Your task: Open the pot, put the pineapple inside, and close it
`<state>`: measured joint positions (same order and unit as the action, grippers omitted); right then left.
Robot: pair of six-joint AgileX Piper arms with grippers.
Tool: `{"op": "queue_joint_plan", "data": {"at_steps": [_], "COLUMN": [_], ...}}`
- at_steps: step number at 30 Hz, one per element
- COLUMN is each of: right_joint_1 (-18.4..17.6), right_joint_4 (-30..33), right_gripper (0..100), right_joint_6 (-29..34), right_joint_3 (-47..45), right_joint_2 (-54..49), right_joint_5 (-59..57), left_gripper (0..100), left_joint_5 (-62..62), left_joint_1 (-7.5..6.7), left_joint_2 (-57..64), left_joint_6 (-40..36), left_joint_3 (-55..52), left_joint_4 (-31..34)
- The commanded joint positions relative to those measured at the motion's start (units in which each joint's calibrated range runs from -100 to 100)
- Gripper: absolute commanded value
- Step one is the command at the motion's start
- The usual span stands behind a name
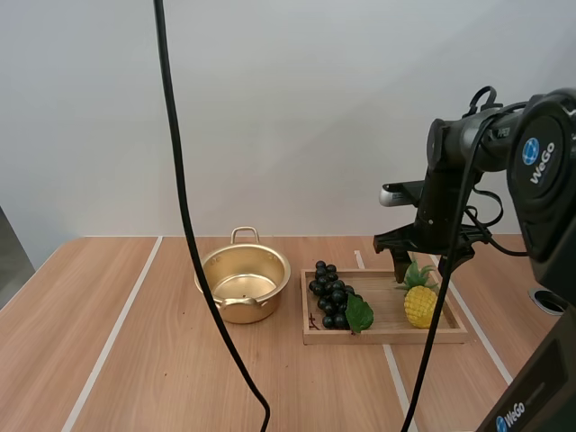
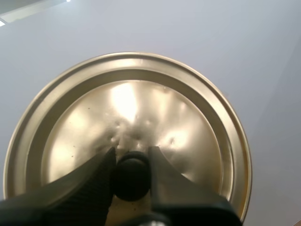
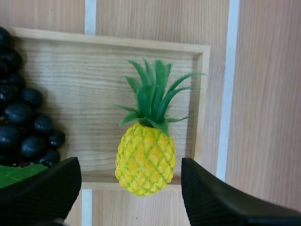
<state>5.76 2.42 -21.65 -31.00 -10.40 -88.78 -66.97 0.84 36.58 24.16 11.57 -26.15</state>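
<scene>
Right gripper (image 3: pixel 129 165) spread wide, black fingers (image 3: pixel 42 190) well apart with ribbed faces turned inward, poised over the pineapple (image 3: pixel 145 160), one finger to each side and neither touching the fruit. In the high view, right gripper (image 1: pixel 423 268) hanging just above the pineapple's green crown. Pineapple (image 1: pixel 419 302) in the right end of the wooden tray (image 3: pixel 202 94), near its right rim. Bunch of dark grapes (image 3: pixel 21 122) with a green leaf (image 3: pixel 14 172) in the tray's left end, apart from the pineapple, bare wood between. Wooden tray (image 1: pixel 387 337) flat on the table (image 1: pixel 108 360), right of centre.

Left gripper (image 2: pixel 131 162) clamped on the black knob (image 2: pixel 131 181) of the golden lid (image 2: pixel 141 108), fingers pinching the knob from both sides, lid off the pot and held against a plain pale background.

Pot (image 1: pixel 243 283) open on the table, just left of the wooden tray and near the grapes (image 1: pixel 331 295), a loop handle at its far rim and another at its near rim
</scene>
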Motion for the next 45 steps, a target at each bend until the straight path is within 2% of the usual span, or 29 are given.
{"op": "queue_joint_plan", "data": {"at_steps": [1, 6, 15, 25, 34, 45], "right_joint_1": [0.17, 0.17, 0.17, 0.17, 0.17, 0.17], "right_joint_4": [0.41, 0.90, 2.93, 3.78, 4.73, 4.73], "right_gripper": [100, 100, 100, 100, 100, 100], "right_joint_6": [0.79, 1.97, 3.27, 3.61, 3.51, 3.44], "right_joint_3": [-3.70, -9.30, -13.40, -13.53, -13.53, -13.53], "right_joint_2": [-0.24, -0.24, 0.13, 5.73, 6.28, 9.77], "right_joint_5": [4.31, 13.81, 24.86, 28.25, 35.59, 35.85], "left_gripper": [0, 0, 0, 0, 0, 0], "left_joint_5": [0.35, -0.60, -2.67, -5.92, -6.46, -6.63], "left_joint_1": [0.09, 0.09, 0.09, 0.09, 0.09, 0.09], "left_joint_2": [0.33, 0.33, 0.33, 0.33, 0.33, 0.33], "left_joint_6": [0.19, 0.19, 0.19, 0.19, 0.19, 0.19], "left_joint_3": [0.38, 0.38, 0.38, 0.38, 0.38, 0.38], "left_joint_4": [-0.95, -0.95, -0.95, -1.07, -1.53, -1.53]}}
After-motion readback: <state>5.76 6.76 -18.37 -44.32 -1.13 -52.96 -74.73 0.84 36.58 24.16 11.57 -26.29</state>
